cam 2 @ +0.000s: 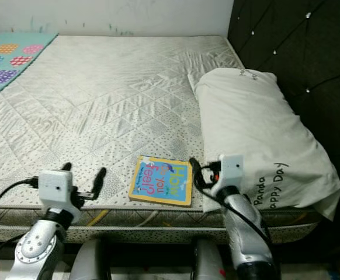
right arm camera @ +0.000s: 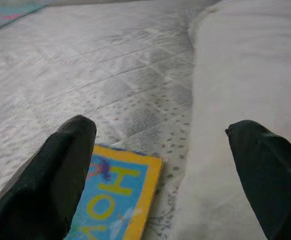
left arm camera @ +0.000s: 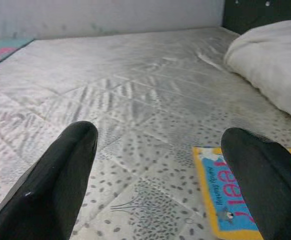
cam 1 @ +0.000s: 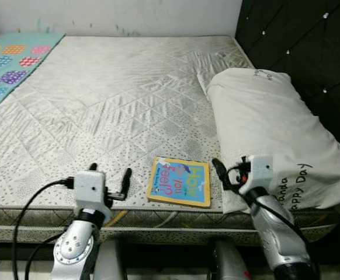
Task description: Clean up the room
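Observation:
A blue picture book with a yellow border (cam 1: pixel 179 181) lies flat on the mattress (cam 1: pixel 117 99) near its front edge. My left gripper (cam 1: pixel 110 172) hovers open just left of the book, low over the mattress edge. In the left wrist view its fingers (left arm camera: pixel 60 175) stand wide apart, with the book (left arm camera: pixel 240 200) beside the far one. My right gripper (cam 1: pixel 228 175) is open just right of the book, against the pillow's front corner. The right wrist view has the book (right arm camera: pixel 115 200) by one finger and the pillow (right arm camera: pixel 245 75) by the other. Neither gripper holds anything.
A large white pillow (cam 1: pixel 269 128) with black lettering lies along the right side of the bed. Behind it stands a dark tufted headboard (cam 1: pixel 310 41). A colourful dotted blanket (cam 1: pixel 6 64) covers the far left corner. A white wall runs behind the bed.

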You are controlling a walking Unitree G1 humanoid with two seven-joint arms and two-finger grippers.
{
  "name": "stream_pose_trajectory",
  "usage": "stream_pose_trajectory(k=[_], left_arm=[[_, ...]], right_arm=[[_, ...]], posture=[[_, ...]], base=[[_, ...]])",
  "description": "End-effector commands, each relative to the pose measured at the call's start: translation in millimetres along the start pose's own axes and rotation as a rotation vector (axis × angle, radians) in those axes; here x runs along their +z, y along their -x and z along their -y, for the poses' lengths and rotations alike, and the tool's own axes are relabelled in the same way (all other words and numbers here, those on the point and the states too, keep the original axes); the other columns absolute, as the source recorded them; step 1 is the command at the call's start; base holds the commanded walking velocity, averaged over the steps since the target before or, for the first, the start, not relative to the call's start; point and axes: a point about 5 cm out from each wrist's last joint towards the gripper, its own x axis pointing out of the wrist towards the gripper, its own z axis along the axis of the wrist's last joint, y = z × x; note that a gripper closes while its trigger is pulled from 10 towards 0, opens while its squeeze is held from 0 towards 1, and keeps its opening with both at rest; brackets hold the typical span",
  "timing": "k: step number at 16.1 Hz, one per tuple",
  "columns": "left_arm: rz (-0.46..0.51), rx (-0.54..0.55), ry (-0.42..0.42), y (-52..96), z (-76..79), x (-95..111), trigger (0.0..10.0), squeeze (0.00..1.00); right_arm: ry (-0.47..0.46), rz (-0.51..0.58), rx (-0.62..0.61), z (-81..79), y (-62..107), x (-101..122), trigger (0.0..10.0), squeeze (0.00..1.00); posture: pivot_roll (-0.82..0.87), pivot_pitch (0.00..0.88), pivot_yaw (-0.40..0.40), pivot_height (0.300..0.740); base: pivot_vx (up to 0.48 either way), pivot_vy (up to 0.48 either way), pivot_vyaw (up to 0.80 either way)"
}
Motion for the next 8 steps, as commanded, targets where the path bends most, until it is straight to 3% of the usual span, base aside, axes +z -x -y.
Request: stream_pose_trajectory(k=[1,3,8], left_arm=[[-0.005,0.015,-0.006,-0.2,-2.5,-2,10.0,0.0],[0.002,0.049,0.015,-14.2,-10.8,-4,10.0,0.0],[0.041,0.093,0.015,-28.0,-19.0,-1,10.0,0.0]], right_arm=[[0.002,-0.005,-0.029,2.1,-1.9,1,10.0,0.0],[-0.052,0.011,-0.06,-5.4,-16.3,7,10.0,0.0],[-0.11,0.057,-0.106,-1.9,-27.3,18,10.0,0.0]], posture=[[-0.05,0.0,0.008,0.577],[-0.05,0.0,0.023,0.577],[-0.04,0.0,0.028,0.577]], base=[[0.0,0.0,0.0],[0.0,0.0,0.0],[0.0,0.0,0.0]])
